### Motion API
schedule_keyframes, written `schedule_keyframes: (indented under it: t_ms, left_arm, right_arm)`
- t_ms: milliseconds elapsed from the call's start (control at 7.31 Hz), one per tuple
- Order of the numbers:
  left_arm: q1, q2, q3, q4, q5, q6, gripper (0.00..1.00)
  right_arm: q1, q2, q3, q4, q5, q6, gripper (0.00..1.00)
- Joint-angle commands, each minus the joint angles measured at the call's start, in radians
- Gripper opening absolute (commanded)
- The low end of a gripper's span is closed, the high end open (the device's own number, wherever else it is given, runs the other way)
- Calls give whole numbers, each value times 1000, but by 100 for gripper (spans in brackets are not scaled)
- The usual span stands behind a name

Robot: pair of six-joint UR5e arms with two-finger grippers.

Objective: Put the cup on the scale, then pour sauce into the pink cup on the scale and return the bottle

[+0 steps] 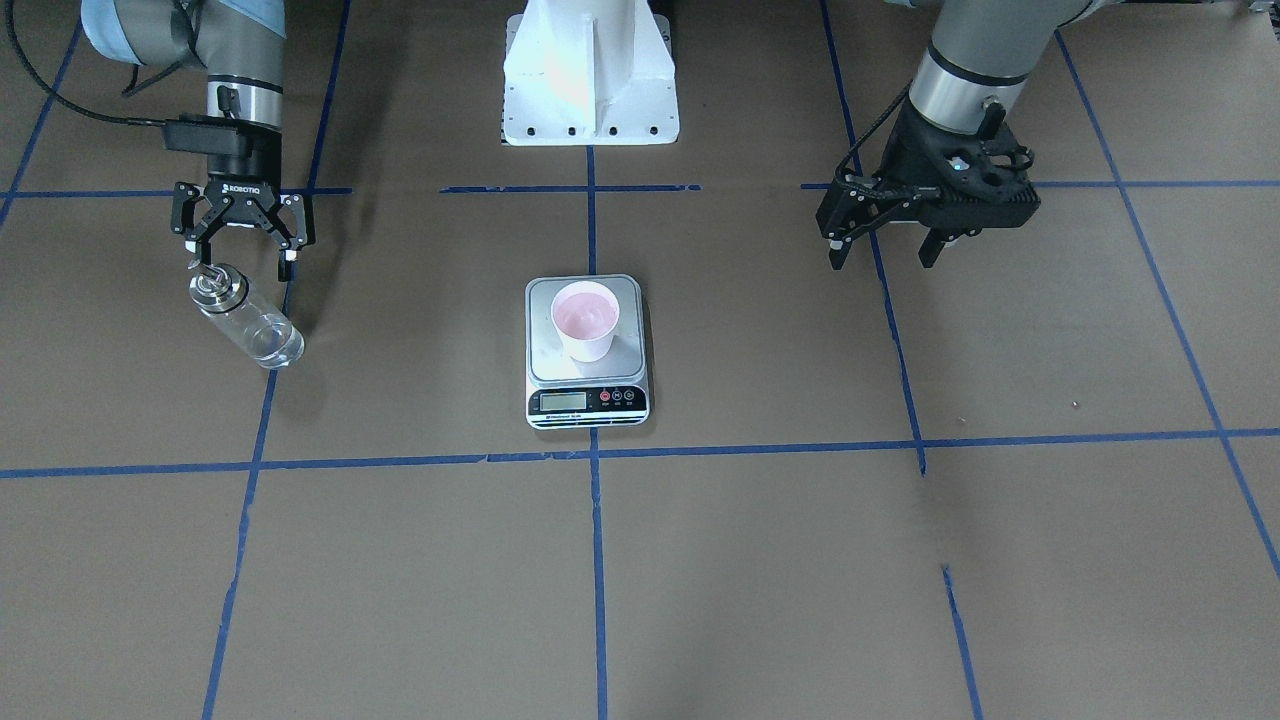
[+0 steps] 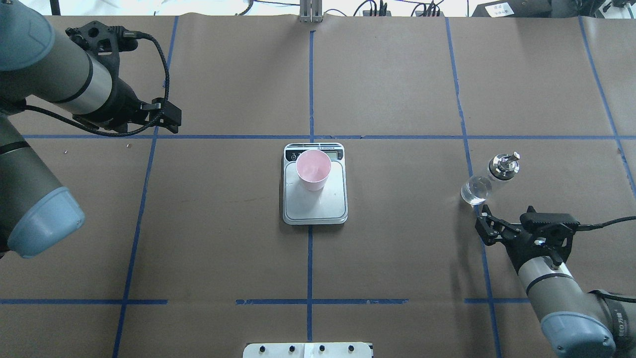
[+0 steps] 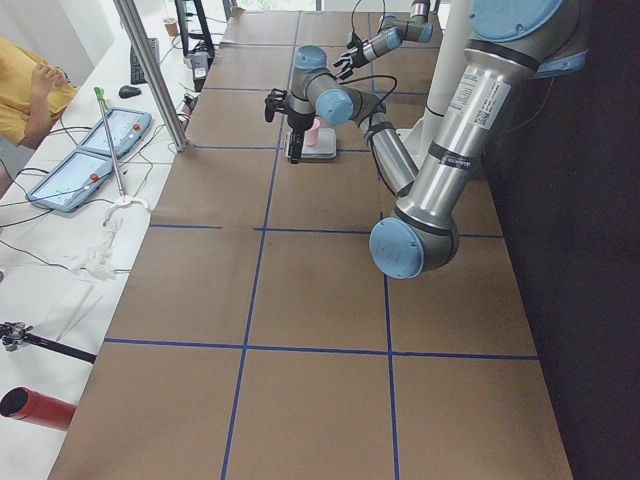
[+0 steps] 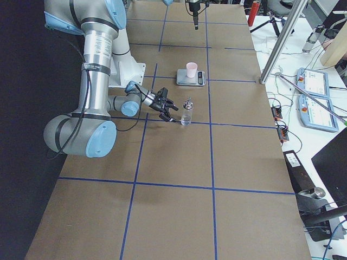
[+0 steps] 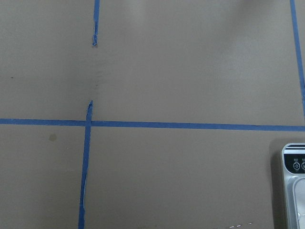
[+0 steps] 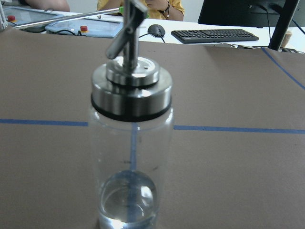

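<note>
— Where is the bottle, and does anything have hold of it?
— The glass bottle (image 1: 247, 318) stands upright on the paper-covered table (image 1: 700, 580), on a blue tape line (image 2: 467, 149), well off to the robot's right of the scale. Nothing grips it. The right gripper (image 1: 240, 257) sits just behind it on the robot's side with its jaws spread wide, wider than the bottle. One fingertip (image 1: 193, 262) looks close to the silver cap (image 6: 131, 93), though from the side there is a gap between gripper and glass.
— Any sauce in it?
— A shallow pool of clear liquid (image 6: 127, 206) lies at the bottom.
— And the cup?
— The pink cup (image 1: 586, 318) stands upright on the scale (image 1: 545, 352), towards the display end of its steel plate.
— The other arm?
— The left gripper (image 1: 881, 256) hangs over bare table, well away from the scale, with its jaws apart and nothing between them.
— Anything else around?
— The white robot base (image 1: 590, 70) behind the scale, and a keyboard (image 6: 214, 35) on the desk past the table's edge.
— What can't you make out?
— The scale's display (image 1: 562, 401) is too small to read. The right wrist camera shows none of its own fingers, and the left one catches only a corner of the scale.
</note>
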Motion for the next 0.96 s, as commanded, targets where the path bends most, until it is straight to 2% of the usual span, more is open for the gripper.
schedule_keyframes:
  t_ms: [0,274,684,821]
  left_arm:
    - [1,0,9,-1,0,11,100]
    - [-3,0,22,1,0,81,100]
    - [-14,-1,33,-1,-3,141,100]
    - [-19,-1,36,-4,-2,146,100]
  right_arm:
    - [-1,-83,56,7,107,-14,100]
    - [22,-93,54,7,213,-113,100]
    - [186,-97,56,10,422,-285,100]
    - [253,-97,54,43,507,-343,100]
